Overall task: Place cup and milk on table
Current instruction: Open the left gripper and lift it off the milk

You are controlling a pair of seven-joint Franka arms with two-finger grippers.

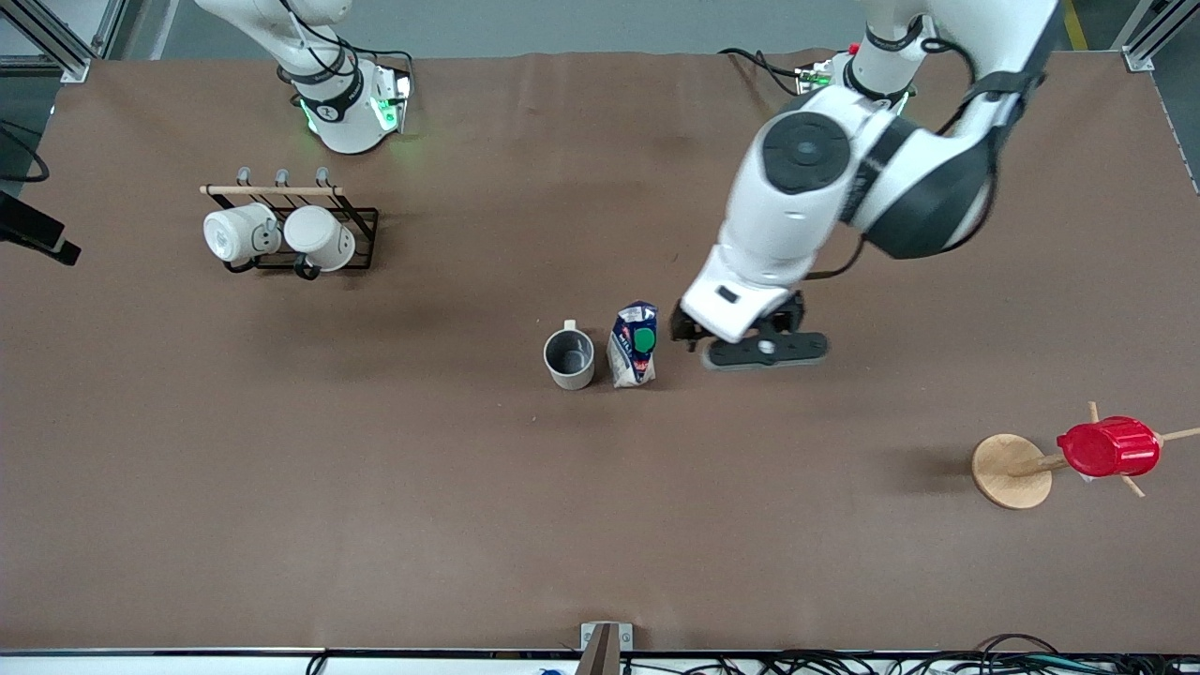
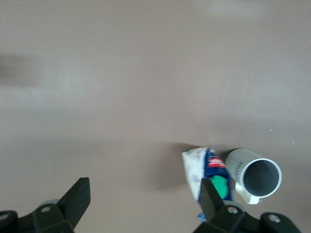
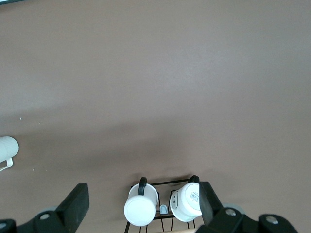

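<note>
The cup (image 1: 569, 357) stands upright on the brown table (image 1: 375, 487) near its middle, dark inside showing, handle toward the robots. The milk (image 1: 634, 344) stands right beside it on the side of the left arm's end, green cap up. My left gripper (image 1: 741, 339) hangs open over bare table just past the milk, holding nothing. In the left wrist view its fingers (image 2: 77, 196) stand wide apart around bare table, with the milk (image 2: 197, 165) and cup (image 2: 255, 174) off to one side. My right gripper (image 3: 142, 199) is open and empty above the mug rack.
A black wire rack (image 1: 361, 234) with two white mugs (image 1: 281, 234) stands near the right arm's base. A red ribbed cup (image 1: 1108, 447) hangs on a wooden peg stand (image 1: 1011, 471) toward the left arm's end.
</note>
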